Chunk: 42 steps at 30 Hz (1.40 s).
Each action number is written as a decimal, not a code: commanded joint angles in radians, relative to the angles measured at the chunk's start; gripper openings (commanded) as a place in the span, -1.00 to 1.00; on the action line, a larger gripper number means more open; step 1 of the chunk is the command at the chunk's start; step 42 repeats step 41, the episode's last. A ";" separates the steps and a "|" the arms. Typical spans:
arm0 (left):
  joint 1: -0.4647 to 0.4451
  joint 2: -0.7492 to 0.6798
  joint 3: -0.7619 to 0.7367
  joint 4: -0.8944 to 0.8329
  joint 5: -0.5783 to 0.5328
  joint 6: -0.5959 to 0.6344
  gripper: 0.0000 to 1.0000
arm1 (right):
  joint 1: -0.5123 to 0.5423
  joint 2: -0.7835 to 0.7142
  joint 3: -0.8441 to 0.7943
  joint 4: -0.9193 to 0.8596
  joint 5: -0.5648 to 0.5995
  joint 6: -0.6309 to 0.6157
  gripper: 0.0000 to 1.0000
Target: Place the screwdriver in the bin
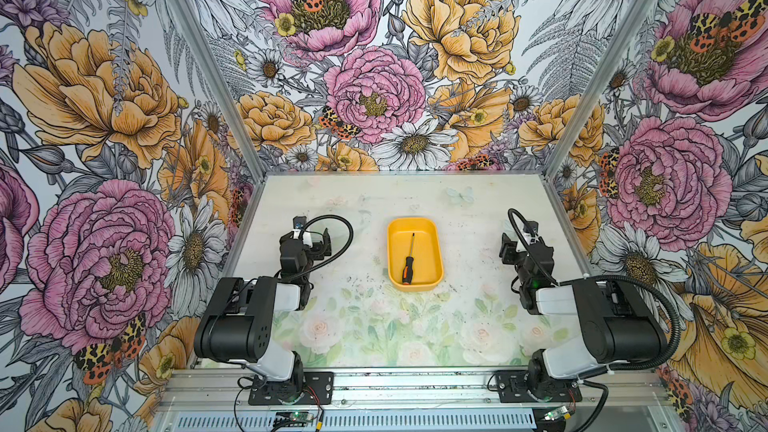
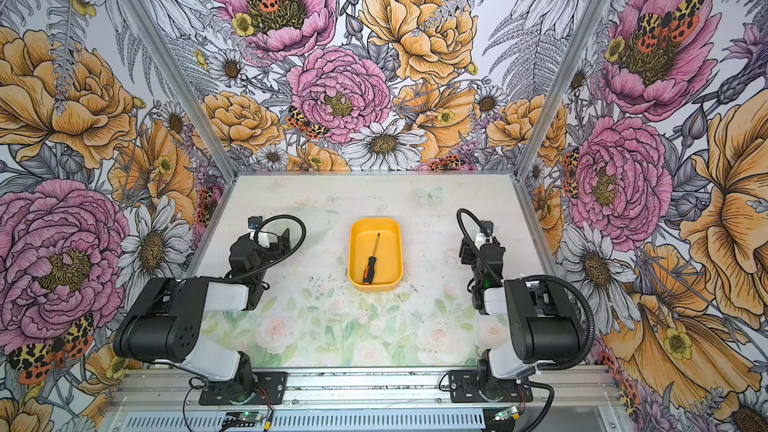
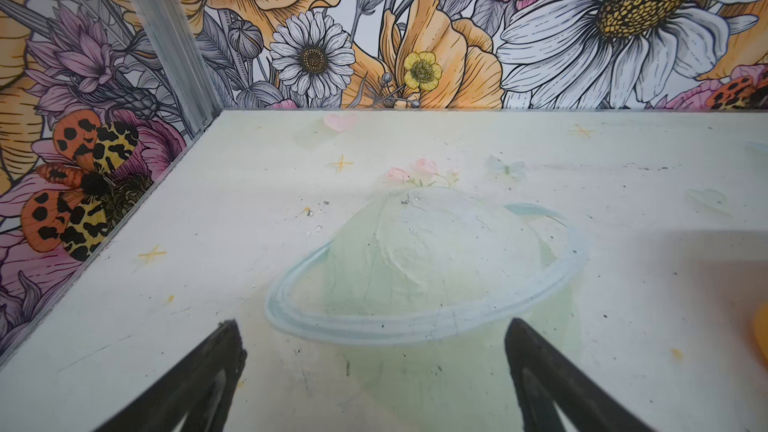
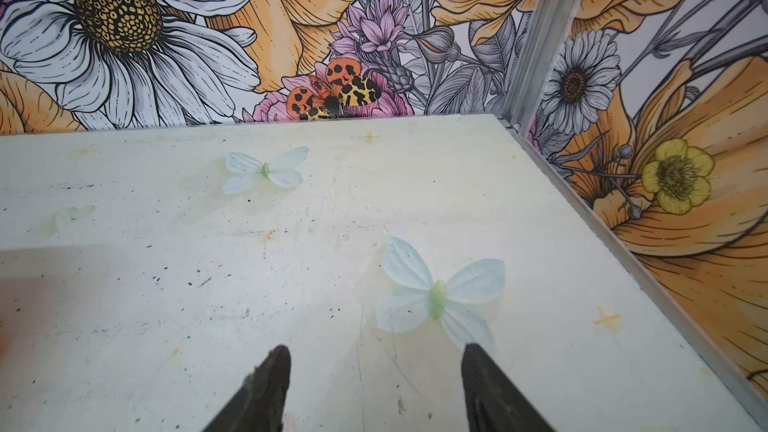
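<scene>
The yellow-orange bin [image 1: 393,252] [image 2: 354,252] stands at the middle of the table in both top views. The screwdriver [image 1: 407,270] [image 2: 370,268] lies inside it, black and orange handle toward the near end and thin shaft pointing to the far end. My left gripper [image 1: 321,243] [image 3: 374,326] hangs to the left of the bin, well apart from it, open with only bare table between its fingers. My right gripper [image 1: 508,249] [image 4: 376,350] is to the right of the bin, also open and holding nothing. A sliver of the bin [image 3: 762,342] shows at the edge of the left wrist view.
Floral walls with aluminium corner posts [image 1: 199,60] [image 1: 602,64] close in the table on three sides. The tabletop [image 1: 374,326] carries a pale printed pattern of roses, butterflies and a ringed planet. Both arm bases sit on the rail [image 1: 415,384] at the near edge.
</scene>
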 commanded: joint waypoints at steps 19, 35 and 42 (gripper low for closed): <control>0.040 0.003 0.007 0.061 -0.004 -0.043 0.98 | 0.001 0.018 0.081 -0.051 0.001 -0.022 0.99; 0.029 0.003 0.007 0.060 -0.046 -0.042 0.98 | 0.009 0.019 0.076 -0.047 0.016 -0.028 0.99; 0.029 0.004 0.006 0.061 -0.046 -0.042 0.98 | 0.008 0.019 0.078 -0.048 0.014 -0.028 0.99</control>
